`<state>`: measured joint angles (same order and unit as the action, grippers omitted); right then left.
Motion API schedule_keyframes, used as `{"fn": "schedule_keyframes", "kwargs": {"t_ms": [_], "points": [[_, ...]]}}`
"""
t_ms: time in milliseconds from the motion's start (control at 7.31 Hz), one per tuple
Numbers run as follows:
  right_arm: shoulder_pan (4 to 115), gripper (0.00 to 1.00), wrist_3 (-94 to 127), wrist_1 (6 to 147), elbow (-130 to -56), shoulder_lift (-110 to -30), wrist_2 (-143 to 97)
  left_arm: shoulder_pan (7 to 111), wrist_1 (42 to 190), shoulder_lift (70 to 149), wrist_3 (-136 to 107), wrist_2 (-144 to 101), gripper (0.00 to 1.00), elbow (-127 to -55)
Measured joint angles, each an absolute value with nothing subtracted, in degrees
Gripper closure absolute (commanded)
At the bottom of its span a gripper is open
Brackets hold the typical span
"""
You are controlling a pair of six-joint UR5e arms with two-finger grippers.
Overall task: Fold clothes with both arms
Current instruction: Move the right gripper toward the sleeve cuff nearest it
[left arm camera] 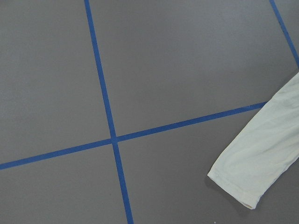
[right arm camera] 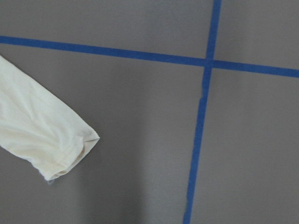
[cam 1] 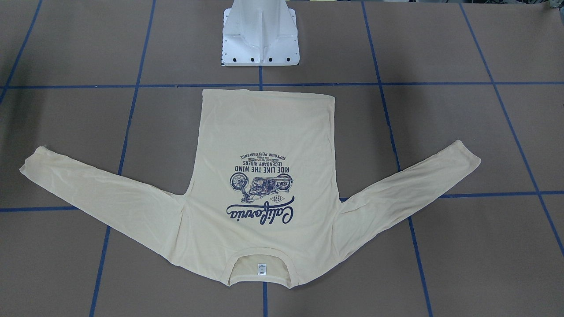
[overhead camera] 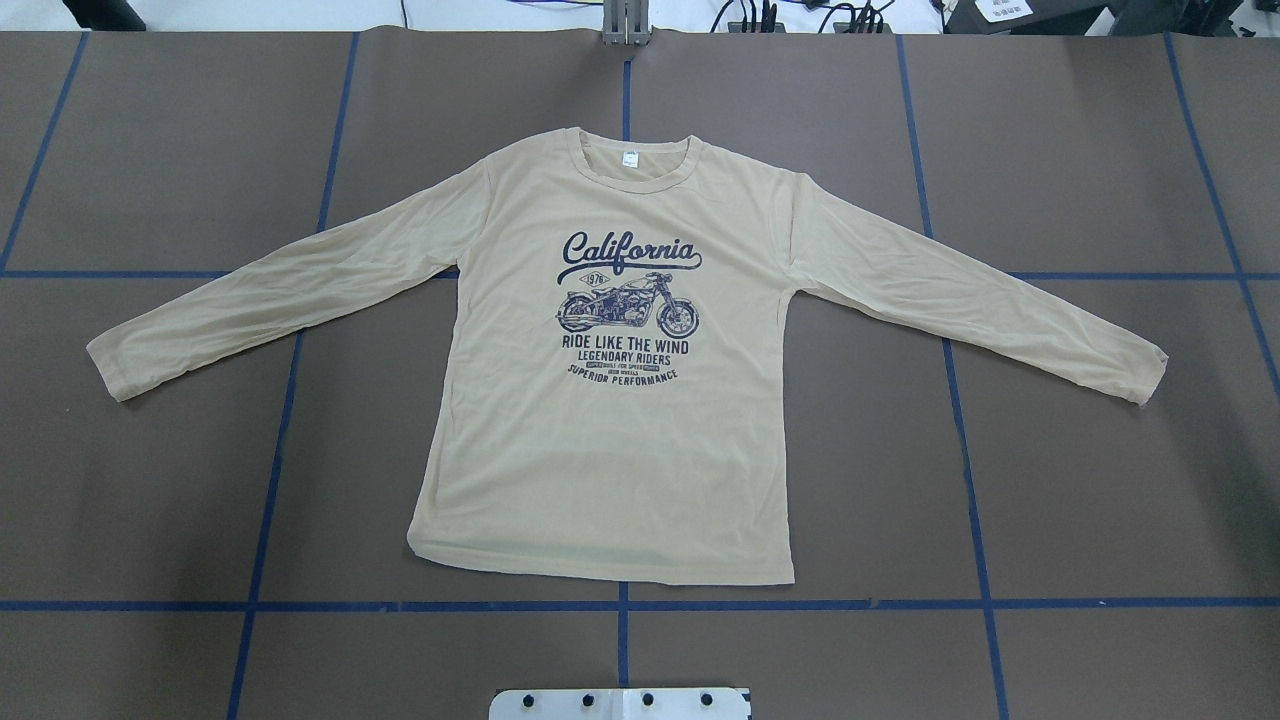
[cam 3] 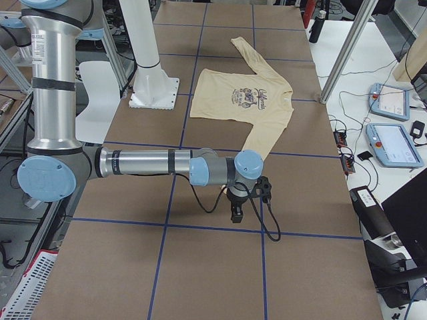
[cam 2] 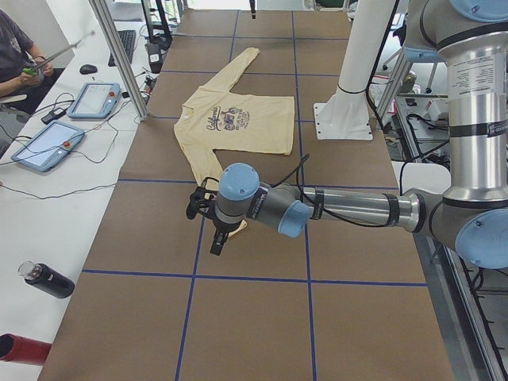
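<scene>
Matte brown worktop [overhead camera: 150, 500], blue tape [overhead camera: 300, 605] grid; thin cream T-shirt [overhead camera: 610, 450] flat at centre frame, sleeves spread. Left gripper [cam 2: 214, 238] and right gripper [cam 3: 236, 212] near cuffs; spread or pressed together, cannot tell.

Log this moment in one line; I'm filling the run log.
stage: fold not begun | T-shirt: flat, print up, sleeves spread | left gripper: near cuff, jaws unclear | right gripper: near other cuff, jaws unclear
</scene>
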<state>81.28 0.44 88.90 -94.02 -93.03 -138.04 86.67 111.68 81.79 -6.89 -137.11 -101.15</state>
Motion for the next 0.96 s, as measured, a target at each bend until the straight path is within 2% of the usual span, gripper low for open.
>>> {"fn": "schedule_keyframes", "kwargs": {"t_ms": [274,684,958], "points": [[78.75,0.00,6.72,82.44,-91.98,-92.85,-140.20,86.52,112.32,81.81,-6.81,-137.23,0.00,-100.99],[70.64,0.04,31.74,64.92,-87.99,-92.45,-135.49,86.49,112.55,81.83,-6.71,-137.36,0.00,-101.05],[66.10,0.06,44.22,58.60,-85.93,-91.75,-132.09,86.49,112.58,81.83,-6.66,-137.32,0.00,-101.06]]}}
